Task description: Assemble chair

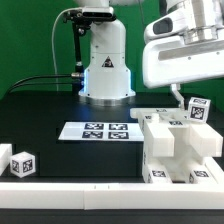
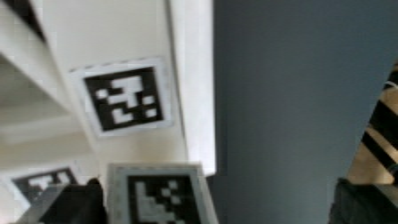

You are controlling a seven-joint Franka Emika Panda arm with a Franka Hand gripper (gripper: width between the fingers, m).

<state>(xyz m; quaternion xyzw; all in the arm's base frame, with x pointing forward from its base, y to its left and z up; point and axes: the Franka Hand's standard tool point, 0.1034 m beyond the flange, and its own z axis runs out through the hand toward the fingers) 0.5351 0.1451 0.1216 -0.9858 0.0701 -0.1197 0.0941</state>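
**Chair** (image 1: 178,150): a blocky white cluster of tagged parts. It rests on the black table (image 1: 55,112) at about four o'clock in the exterior view, near the table's front edge. An upright tagged part (image 1: 197,108) rises at the cluster's far side, toward three o'clock.

**Wrist view:** at very close range and blurred, a white chair panel (image 2: 134,40) carries a square black-and-white tag (image 2: 121,100). Dark table surface lies beside it.

**Arm** (image 1: 180,55): it enters from two o'clock and hangs over the chair. The gripper (image 1: 181,97) sits just beside the upright tagged part. Its fingers are apart, not clamped on anything.

**Surface:** matte black.
- The marker board (image 1: 100,130) lies flat near the frame's centre.
- The robot base (image 1: 105,72) stands behind it at twelve o'clock.
- A small white tagged cube (image 1: 22,162) sits well apart from the chair at eight o'clock.
- A white rail (image 1: 80,189) borders the front edge at six o'clock.
- Black cables (image 1: 40,80) trail from the base toward nine o'clock.

**Room:** a green backdrop (image 1: 30,35) closes the far side.
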